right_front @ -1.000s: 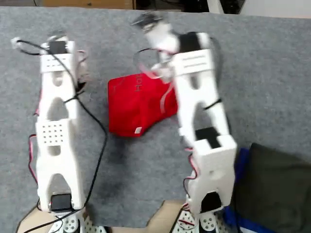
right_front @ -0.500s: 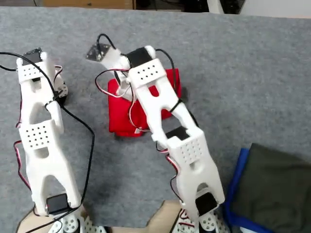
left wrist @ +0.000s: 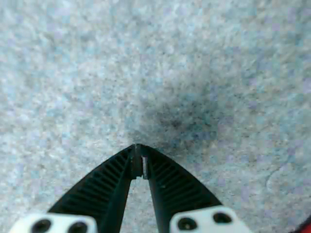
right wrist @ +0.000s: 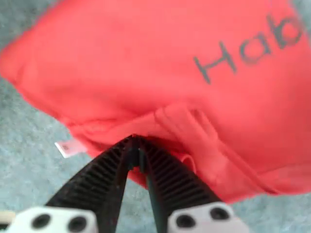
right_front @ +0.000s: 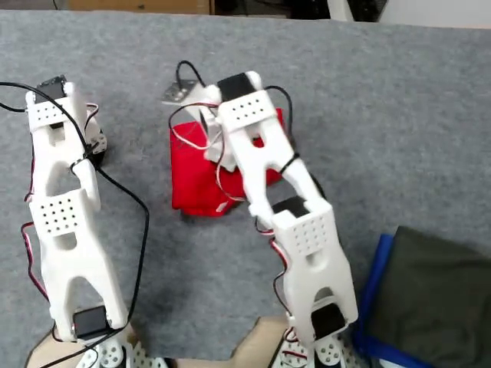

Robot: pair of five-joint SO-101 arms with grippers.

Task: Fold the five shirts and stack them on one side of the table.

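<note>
Lower right of high view, nearest the arm bases: folded dark grey cloth point(right_front: 437, 295) lying on a blue cloth point(right_front: 377, 284), the blue seen as a margin only. Taken as the stack already begun. Number of pieces not readable.

Centre of frame: folded red shirt point(right_front: 196, 172), a roughly square bundle flat on the grey felt worktop point(right_front: 399, 115), with a small white tag point(right_front: 219, 205) at its near edge. Well apart from the stack.

Right arm point(right_front: 307, 230) stretched diagonally over the shirt's right half. Right gripper point(right wrist: 136, 145) closed tip to tip, right at a bunched hem along the shirt's edge. No cloth visible between the jaws, so not counted as a hold.

Left arm point(right_front: 65, 222) along the left side of the frame, well clear of the shirt. Left gripper point(left wrist: 138, 154) closed on nothing, over bare worktop.

Judged step: smoothing the folded red shirt's bunched hem with the closed right fingertips. To do well:
- Keep the jaws closed and come in low at the edge.
- Smooth every layer, not the top ply alone; otherwise a likely unfolding on the lift.
- Only afterwards lift level, carry toward lower right, set square on the dark grey cloth.
- Release only once resting.

In the way:
- Right arm's own links across the route.
- Thin red and white wires point(right_front: 222, 180) hanging over the shirt, a possible snag.
- Bunched hem uneven, likely to slip.
- Black cable point(right_front: 147, 222) on the left arm well off the path.

Top of frame, beyond the worktop's far edge: strip of wooden furniture point(right_front: 130, 6), of no bearing here.
</note>
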